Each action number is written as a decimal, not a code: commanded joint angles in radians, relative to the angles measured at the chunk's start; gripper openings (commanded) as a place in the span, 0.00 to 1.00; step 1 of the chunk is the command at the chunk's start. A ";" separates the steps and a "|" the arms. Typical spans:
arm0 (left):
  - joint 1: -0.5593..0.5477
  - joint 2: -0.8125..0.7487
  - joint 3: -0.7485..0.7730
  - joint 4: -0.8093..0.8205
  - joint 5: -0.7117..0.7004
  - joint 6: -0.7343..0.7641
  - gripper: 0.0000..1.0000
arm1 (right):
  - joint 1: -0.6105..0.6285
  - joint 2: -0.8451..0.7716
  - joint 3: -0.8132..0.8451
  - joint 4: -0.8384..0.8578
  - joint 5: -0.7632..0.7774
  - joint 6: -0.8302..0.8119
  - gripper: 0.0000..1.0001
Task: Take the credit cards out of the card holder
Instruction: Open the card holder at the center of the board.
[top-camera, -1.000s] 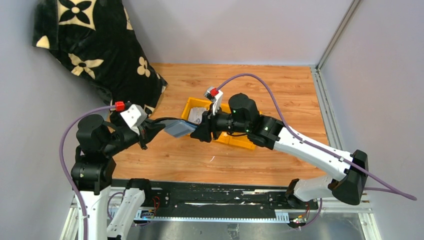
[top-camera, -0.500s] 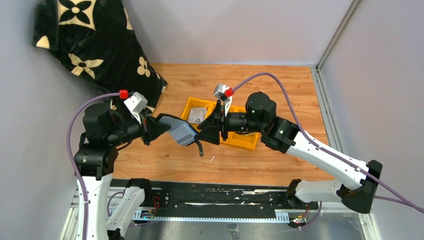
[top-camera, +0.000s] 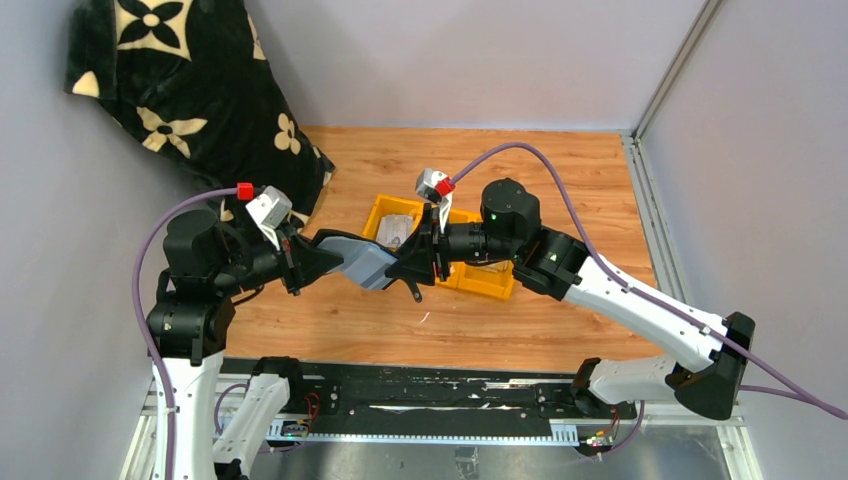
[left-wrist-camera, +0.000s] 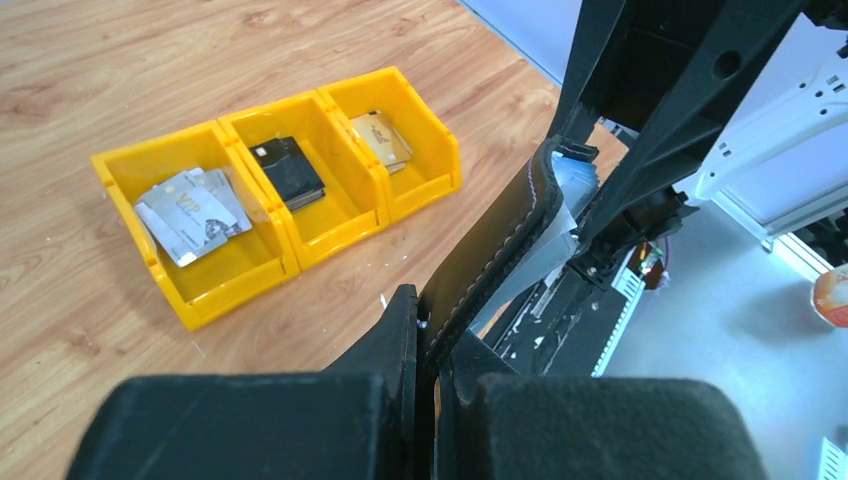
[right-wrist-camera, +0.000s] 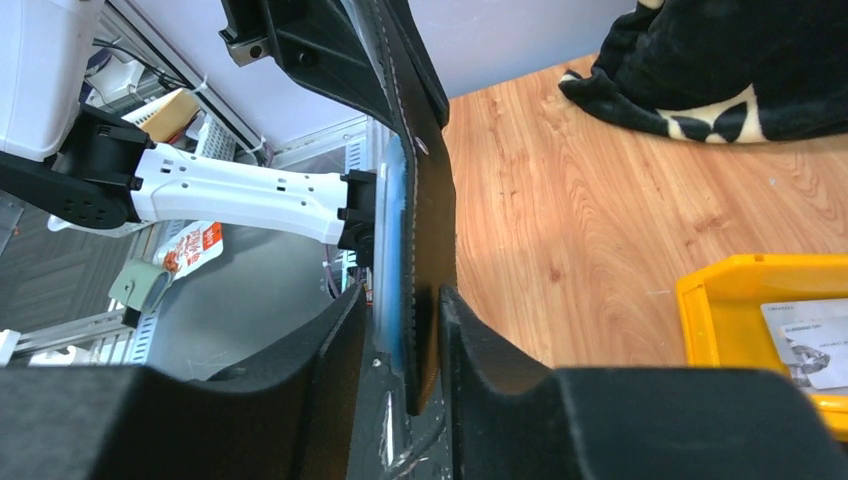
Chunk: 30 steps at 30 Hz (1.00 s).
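Holder (top-camera: 365, 262) aloft between arms, near tray's (left-wrist-camera: 330, 235) left end; left gripper (left-wrist-camera: 425, 330) clamped on one flap; right gripper (right-wrist-camera: 400, 300) straddles other flap, pinched or not you cannot tell. Hold left firm; spread flaps gently, pockets toward right fingers. Cards (left-wrist-camera: 190, 210) lie in tray. Wooden table (top-camera: 560, 170); grey walls; patterned blanket (top-camera: 190, 90) at far-left corner.

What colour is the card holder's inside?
Pale grey-blue; the card holder shows it best in the top external view.

Pale grey walls (top-camera: 450, 60) enclose a wood-grain worktop (top-camera: 560, 170). A black, cream-flowered blanket (top-camera: 190, 90) drapes the far-left corner.
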 joint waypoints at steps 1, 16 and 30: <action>-0.004 0.000 0.026 0.011 0.051 -0.038 0.00 | -0.004 -0.012 0.015 -0.033 -0.014 -0.012 0.34; -0.005 0.042 0.058 0.011 0.215 -0.132 0.00 | 0.010 -0.098 -0.035 0.002 0.143 -0.029 0.27; -0.005 0.048 0.068 0.011 0.289 -0.153 0.00 | 0.099 -0.045 0.043 -0.022 0.234 -0.091 0.24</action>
